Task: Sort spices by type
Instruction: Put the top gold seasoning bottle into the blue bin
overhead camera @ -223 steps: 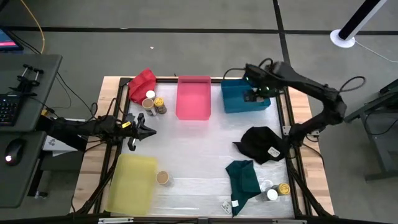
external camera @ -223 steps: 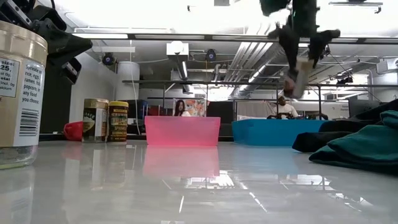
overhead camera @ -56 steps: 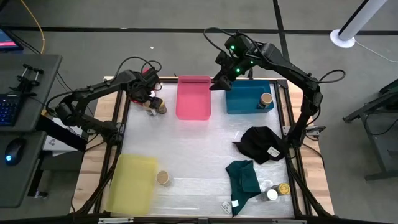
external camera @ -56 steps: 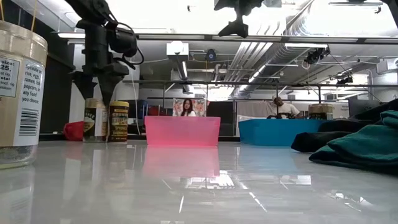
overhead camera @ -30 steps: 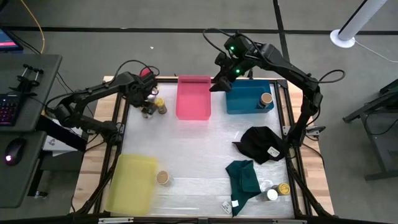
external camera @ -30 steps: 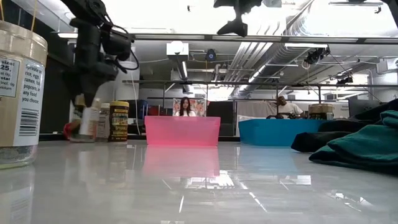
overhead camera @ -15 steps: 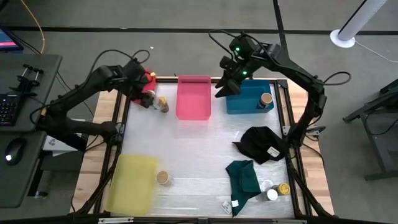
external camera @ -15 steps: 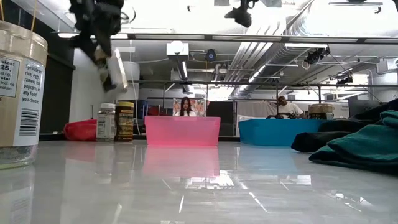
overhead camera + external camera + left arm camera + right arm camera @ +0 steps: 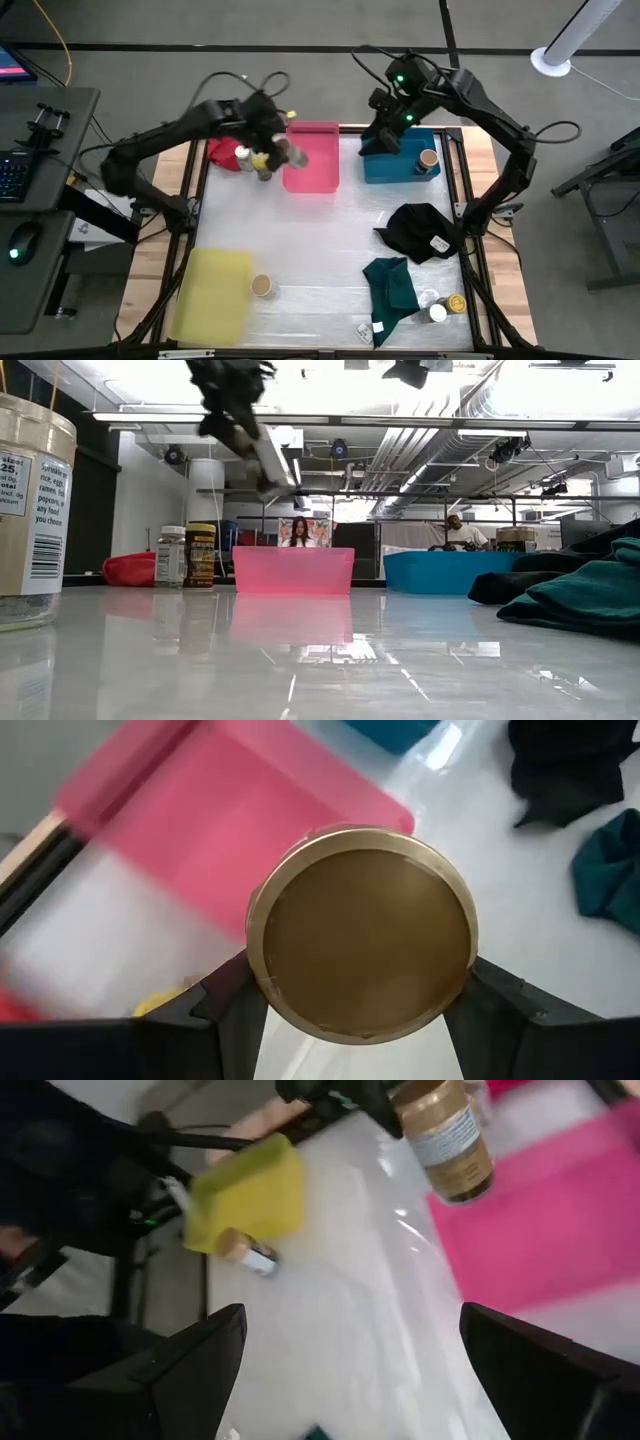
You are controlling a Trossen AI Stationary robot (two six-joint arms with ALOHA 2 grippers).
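Yellow tray [image 9: 212, 297] sits at 7 o'clock on the table, one tan-lidded jar [image 9: 262, 286] standing just beside its right edge, not in it.

Red cloth [image 9: 222, 150] at 10 o'clock, two jars just beside it: a white-lidded one [image 9: 243, 155] and a yellow-lidded one [image 9: 262, 162]. Both standing on the table, unsorted.

Left gripper [image 9: 283, 146] is up in the air at about 11 o'clock, over the left edge of the pink tray [image 9: 312, 157]. Fingers clamped on a tan-lidded jar [image 9: 362, 932]; wrist view shows the lid end-on between the two fingers, so the jar is roughly upright, only a little tilted. My read: it's carrying the jar to a tray, which one I can't tell.

Right gripper [image 9: 381, 137] hovers at 12–1 o'clock, near the left end of the blue tray [image 9: 398, 160], fingers spread wide, empty. One tan-lidded jar [image 9: 429, 159] already stands inside the blue tray, so tan lids probably belong there.

Black cloth [image 9: 422, 232] at 3 o'clock, teal cloth [image 9: 391, 283] at 5 o'clock. Just right of the teal cloth: a yellow-lidded jar [image 9: 456, 303] and a white-lidded jar [image 9: 437, 313], still to sort.
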